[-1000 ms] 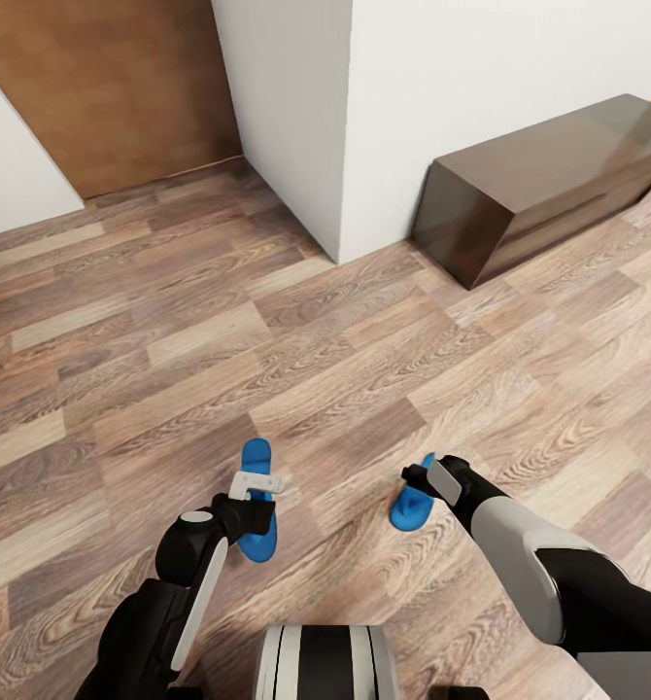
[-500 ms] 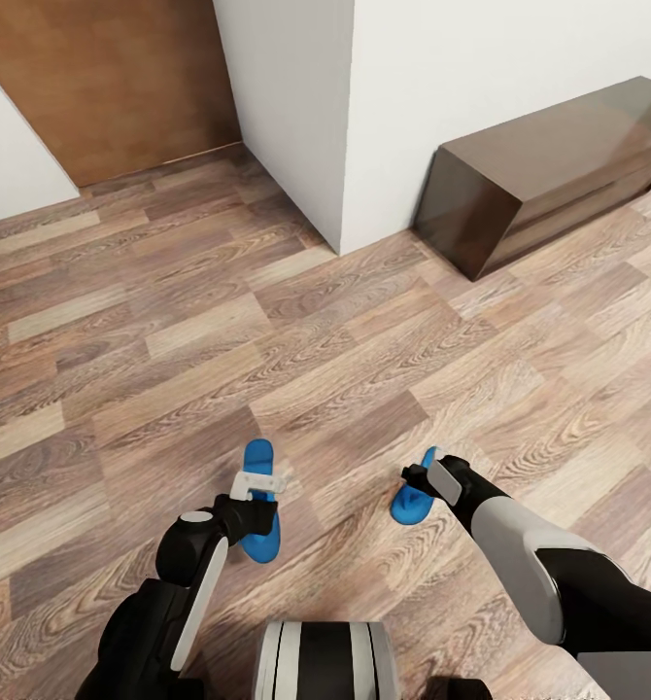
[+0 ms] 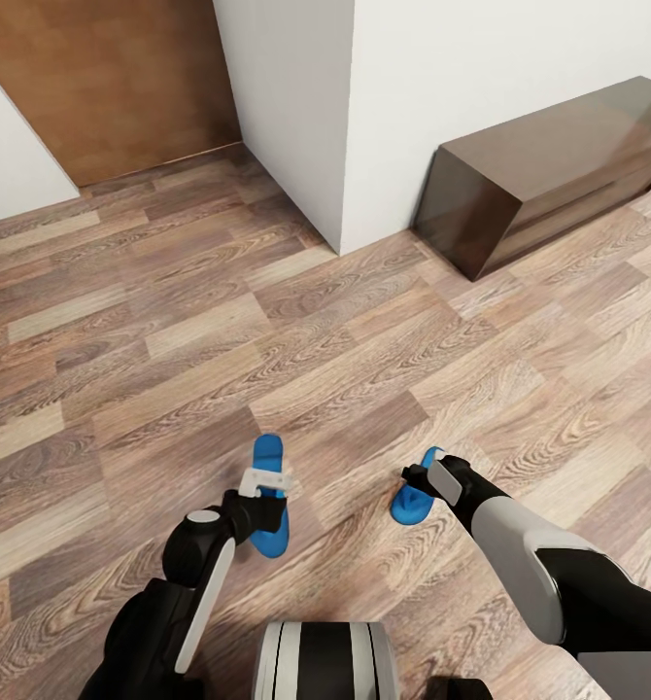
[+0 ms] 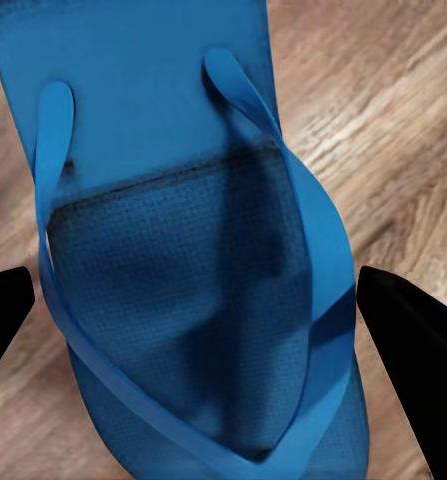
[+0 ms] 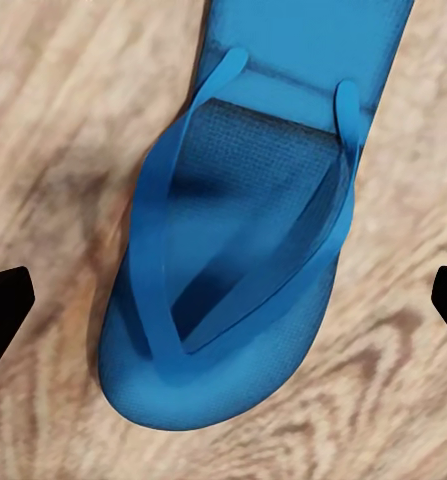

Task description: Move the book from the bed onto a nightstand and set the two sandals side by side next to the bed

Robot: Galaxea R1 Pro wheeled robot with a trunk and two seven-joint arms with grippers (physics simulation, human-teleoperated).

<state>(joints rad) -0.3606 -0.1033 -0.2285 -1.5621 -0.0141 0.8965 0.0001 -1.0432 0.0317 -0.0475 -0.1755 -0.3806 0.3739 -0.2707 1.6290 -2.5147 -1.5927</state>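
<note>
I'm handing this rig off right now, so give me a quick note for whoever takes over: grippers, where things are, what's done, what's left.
Left gripper: closed on the left sandal, holding it.
Right gripper: open, over the right sandal, not gripping.
Only the right sandal lies on the wood floor, apart from the other and angled differently. A dark bench stands by the wall ahead to the right.
Done: nothing visibly finished; only the left sandal is picked up.
Left: grab the right sandal, set both side by side next to the bed, then move the book from the bed to a nightstand.
</note>
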